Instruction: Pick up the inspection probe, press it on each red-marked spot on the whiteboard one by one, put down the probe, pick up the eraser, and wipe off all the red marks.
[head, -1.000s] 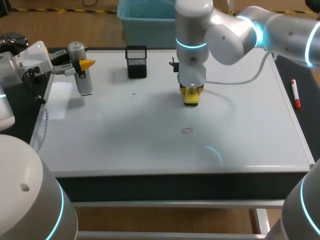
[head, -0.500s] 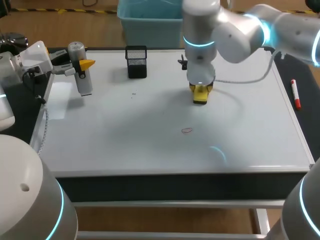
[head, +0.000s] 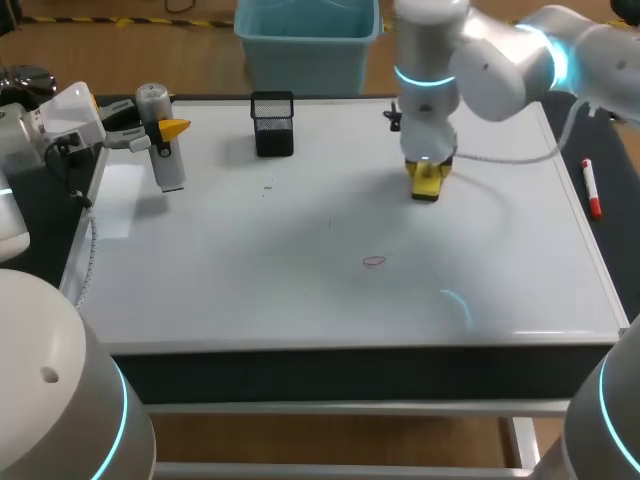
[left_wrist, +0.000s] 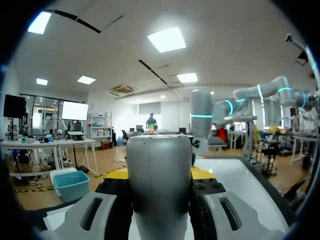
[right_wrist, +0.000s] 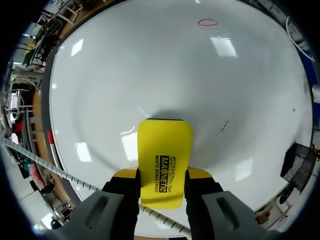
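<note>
One red mark (head: 374, 261) lies on the whiteboard (head: 300, 300); the right gripper (head: 427, 180), fingers clamped on the eraser (head: 425, 189), is moving away from the mark, toward the far right of the board. The left gripper (head: 160, 131) clasps the inspection probe (head: 168, 168) aside, clearing the board.

Only lettering I can spot is on the eraser (right_wrist: 164, 167): three lines of print, the middle one in light letters on a black bar, running lengthwise down its yellow face, plain to see in the right wrist view. From the head view that same eraser is too small to make any of it out. The marker (head: 592, 188) at the tabletop's right edge might carry a label, can't tell at that size.
</note>
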